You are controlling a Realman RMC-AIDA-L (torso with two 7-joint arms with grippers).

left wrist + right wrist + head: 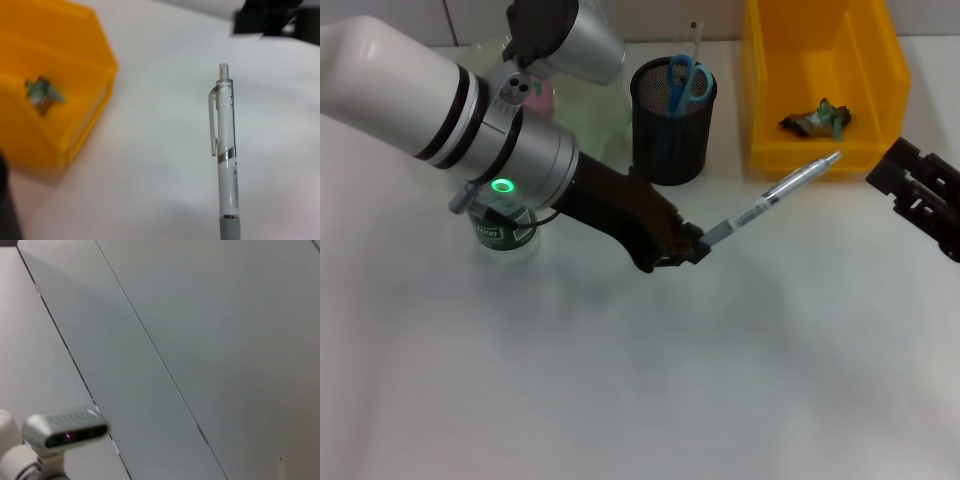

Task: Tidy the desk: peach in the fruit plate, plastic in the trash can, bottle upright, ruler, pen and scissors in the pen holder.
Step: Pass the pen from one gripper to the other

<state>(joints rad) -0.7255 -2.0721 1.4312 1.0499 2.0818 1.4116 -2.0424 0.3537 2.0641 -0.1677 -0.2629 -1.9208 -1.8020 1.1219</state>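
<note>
My left gripper [694, 246] is shut on the grey grip of a clear white pen [780, 193], held above the table between the pen holder and the yellow trash can. The pen [225, 145] points toward the trash can [820, 150], where crumpled plastic [818, 118] lies. The black mesh pen holder [670, 135] holds blue scissors [685, 80] and a thin pale stick [698, 42] that may be the ruler. A pink peach [542, 97] peeks out behind my left arm on the glass fruit plate [595, 115]. The green-labelled bottle [502, 227] is mostly hidden under that arm.
My right gripper [918, 192] hangs at the right edge, beside the trash can's [55, 115] front corner, and shows dark in the left wrist view [270, 17]. The plastic [42, 92] shows there too. The right wrist view shows only wall panels and my left arm with its wrist camera [65, 429].
</note>
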